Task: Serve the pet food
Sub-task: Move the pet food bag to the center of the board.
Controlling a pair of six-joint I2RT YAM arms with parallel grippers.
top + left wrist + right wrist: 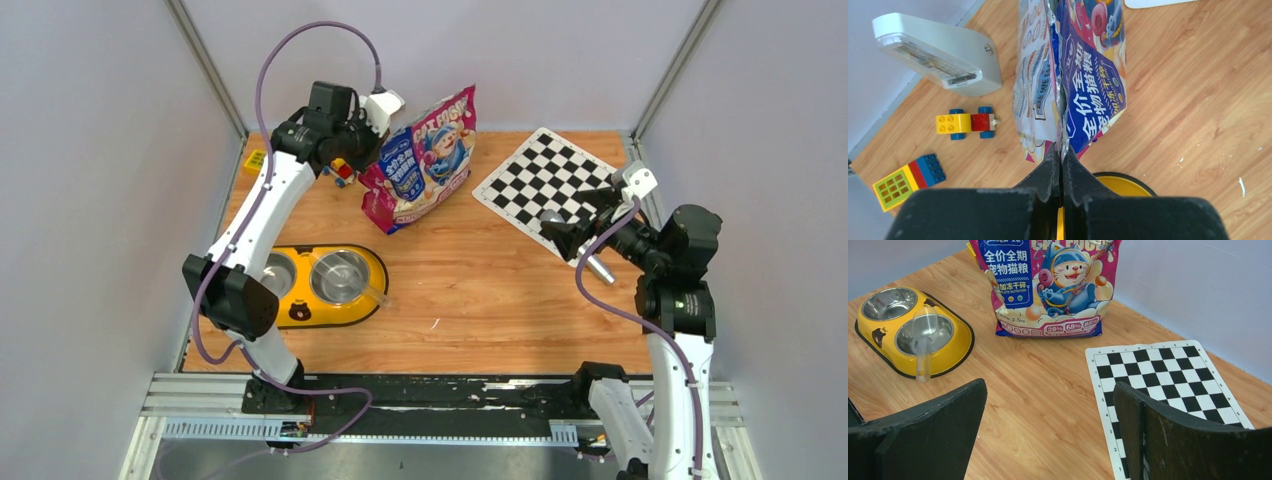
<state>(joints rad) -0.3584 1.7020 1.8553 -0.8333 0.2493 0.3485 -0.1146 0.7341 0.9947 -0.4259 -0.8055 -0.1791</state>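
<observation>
The pet food itself is hidden inside the glossy pink-and-blue cat food bag (pixel 425 160), which stands tilted at the back of the table. My left gripper (pixel 1062 152) is shut on the bag's (pixel 1088 85) foil seam, pinching its edge between both fingers (pixel 1048 172). From above, that gripper (pixel 375 148) sits at the bag's left side. My right gripper (pixel 556 232) hovers open over the chessboard's near edge with nothing between its fingers (pixel 1148 425). It faces the bag (pixel 1048 285) from a distance. The yellow double-bowl feeder (pixel 375 265) lies near left, with a clear scoop (pixel 924 340) resting in one bowl.
A chessboard mat (pixel 545 180) lies at the back right. Left of the bag are a toy car (pixel 966 123), a brick block (pixel 908 177) and a white device (pixel 938 55). Grey walls close in the table on three sides.
</observation>
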